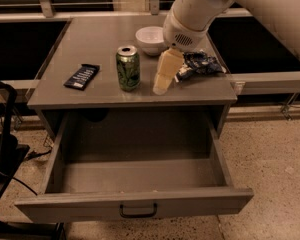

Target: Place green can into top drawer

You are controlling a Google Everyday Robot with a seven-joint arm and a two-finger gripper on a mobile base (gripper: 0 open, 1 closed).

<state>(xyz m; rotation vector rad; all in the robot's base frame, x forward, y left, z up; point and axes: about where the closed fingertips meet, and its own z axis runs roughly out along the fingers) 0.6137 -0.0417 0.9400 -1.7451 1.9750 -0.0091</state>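
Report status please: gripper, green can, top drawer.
The gripper above cabinet top, right of the green can, not touching. Can upright. The top drawer open. Nothing between them.

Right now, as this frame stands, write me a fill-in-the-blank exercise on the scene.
1. The top drawer is pulled ____.
2. The green can stands ____ on the cabinet top.
3. The gripper hangs between the green can and the snack bag, before the white ____.
Missing: open; upright; bowl.
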